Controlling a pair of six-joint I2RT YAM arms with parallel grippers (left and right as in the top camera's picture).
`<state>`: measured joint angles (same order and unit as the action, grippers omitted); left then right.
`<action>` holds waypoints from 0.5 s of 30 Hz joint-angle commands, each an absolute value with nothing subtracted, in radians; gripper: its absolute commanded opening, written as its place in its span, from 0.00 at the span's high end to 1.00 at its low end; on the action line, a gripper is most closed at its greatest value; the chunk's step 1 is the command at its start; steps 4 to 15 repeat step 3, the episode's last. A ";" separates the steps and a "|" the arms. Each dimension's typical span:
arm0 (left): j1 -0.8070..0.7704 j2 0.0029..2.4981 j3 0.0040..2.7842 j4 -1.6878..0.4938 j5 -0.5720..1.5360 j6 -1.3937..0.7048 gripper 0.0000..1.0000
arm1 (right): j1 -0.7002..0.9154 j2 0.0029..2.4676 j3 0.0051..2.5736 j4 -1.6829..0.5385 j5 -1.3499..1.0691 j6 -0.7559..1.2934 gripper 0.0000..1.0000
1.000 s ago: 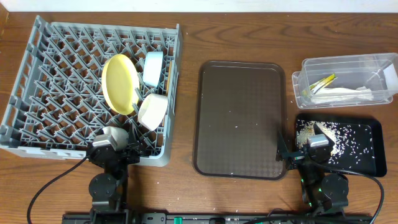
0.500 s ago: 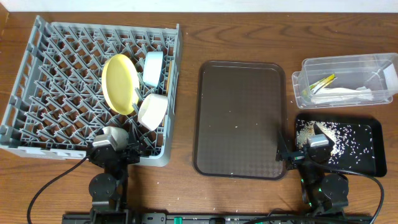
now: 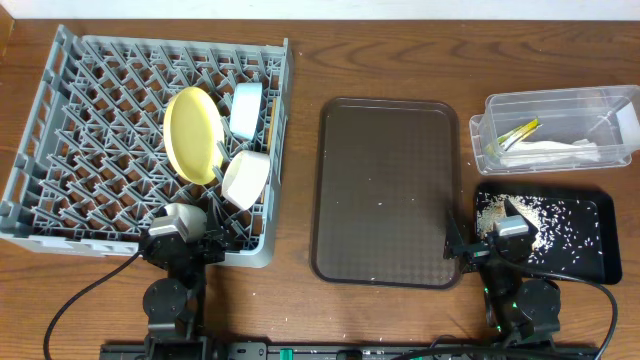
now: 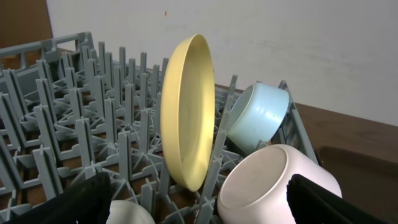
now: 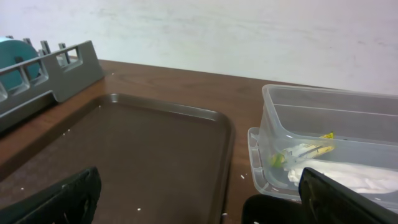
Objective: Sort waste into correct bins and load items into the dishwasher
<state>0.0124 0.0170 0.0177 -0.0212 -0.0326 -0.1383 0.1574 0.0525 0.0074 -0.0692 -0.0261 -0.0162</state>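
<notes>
Wooden table (image 3: 300,60): yellow plate (image 3: 190,135) stands in the dish rack (image 3: 60,120), upper left; napkin (image 3: 555,150) lies in the clear tub (image 3: 550,97). Left gripper (image 4: 205,205) and right gripper (image 5: 205,199) gape wide, empty; better to steer them clear of the pegs (image 4: 93,124).

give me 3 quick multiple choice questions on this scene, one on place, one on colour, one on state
1. The snack wrapper lies in: A the dish rack B the clear tub C the right gripper
2. The plate in the rack is: A blue B yellow C white
3. The right gripper is: A open and empty B shut on the plate C shut on the wrapper
Answers: B, it shows through the tub wall; B, yellow in the overhead and left wrist views; A, its fingers sit far apart with nothing between.
</notes>
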 commanded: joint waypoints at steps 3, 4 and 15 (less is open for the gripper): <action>0.017 0.019 0.004 -0.067 -0.053 -0.148 0.09 | 0.151 0.052 0.006 -0.073 -0.023 -0.031 0.01; 0.017 0.019 0.004 -0.067 -0.053 -0.148 0.09 | 0.151 0.052 0.006 -0.073 -0.023 -0.031 0.01; 0.017 0.019 0.004 -0.067 -0.053 -0.148 0.09 | 0.151 0.052 0.006 -0.073 -0.023 -0.031 0.01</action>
